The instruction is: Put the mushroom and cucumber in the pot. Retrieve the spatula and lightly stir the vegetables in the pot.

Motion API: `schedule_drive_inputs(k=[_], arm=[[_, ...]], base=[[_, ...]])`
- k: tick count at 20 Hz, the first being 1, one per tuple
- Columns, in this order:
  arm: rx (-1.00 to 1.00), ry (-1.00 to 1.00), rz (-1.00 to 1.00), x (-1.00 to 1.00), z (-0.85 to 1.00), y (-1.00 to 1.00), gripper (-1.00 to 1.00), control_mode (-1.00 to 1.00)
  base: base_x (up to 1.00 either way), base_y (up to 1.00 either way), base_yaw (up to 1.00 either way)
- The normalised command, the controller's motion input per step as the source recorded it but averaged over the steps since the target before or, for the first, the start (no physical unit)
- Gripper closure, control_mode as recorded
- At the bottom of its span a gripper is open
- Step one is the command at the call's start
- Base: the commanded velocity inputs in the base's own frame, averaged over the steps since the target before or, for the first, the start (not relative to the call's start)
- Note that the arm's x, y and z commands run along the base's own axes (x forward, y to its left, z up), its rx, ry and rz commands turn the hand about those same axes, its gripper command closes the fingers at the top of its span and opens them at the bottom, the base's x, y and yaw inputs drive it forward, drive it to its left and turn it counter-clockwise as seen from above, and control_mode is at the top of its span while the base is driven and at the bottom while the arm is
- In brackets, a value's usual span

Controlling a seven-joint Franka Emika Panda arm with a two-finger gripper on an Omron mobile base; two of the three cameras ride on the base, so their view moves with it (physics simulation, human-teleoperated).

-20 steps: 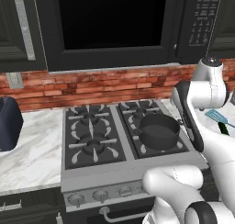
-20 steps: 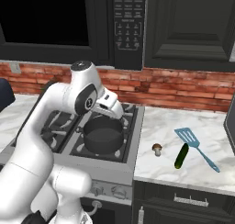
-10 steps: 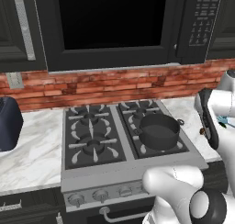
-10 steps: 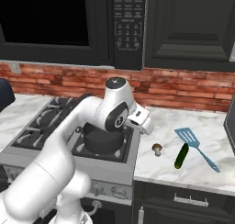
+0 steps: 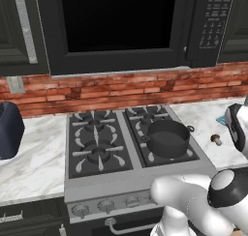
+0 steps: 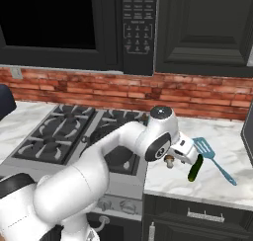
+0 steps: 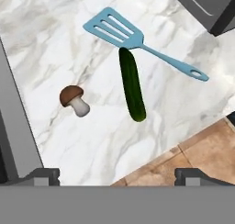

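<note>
Mushroom (image 6: 169, 161) in plain view beside arm; cucumber (image 6: 194, 168) upper end right next to claw (image 6: 190, 153).

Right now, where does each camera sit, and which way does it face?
Left base view: behind the arm on its left, facing the stove and pot; white arm links at lower right.
Right base view: behind on the right, facing the counter; the arm reaches over the cucumber.
Hand view: on the open hand, looking down.
Base views share the stove; right base and hand share the cucumber, mushroom and spatula.

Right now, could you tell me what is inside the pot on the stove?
The pot looks empty: the left base view shows only its dark bare inside. The mushroom and cucumber lie on the marble counter beside the spatula. In the right base view the arm covers the pot.
</note>
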Motion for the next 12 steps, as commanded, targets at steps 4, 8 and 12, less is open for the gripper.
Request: schedule_drive_inputs(k=[4, 8, 12], arm=[[0.0, 0.11, 0.06, 0.0, -0.4, -0.82, -1.0, -1.0], [0.0, 0.12, 0.19, 0.01, -0.1, -0.49, -1.0, -1.0], [0.04, 0.17, 0.21, 0.15, 0.0, -0.15, -1.0, -1.0]], base=[[0.0, 0.0, 0.0], [0.0, 0.0, 0.0], [0.0, 0.0, 0.0]])
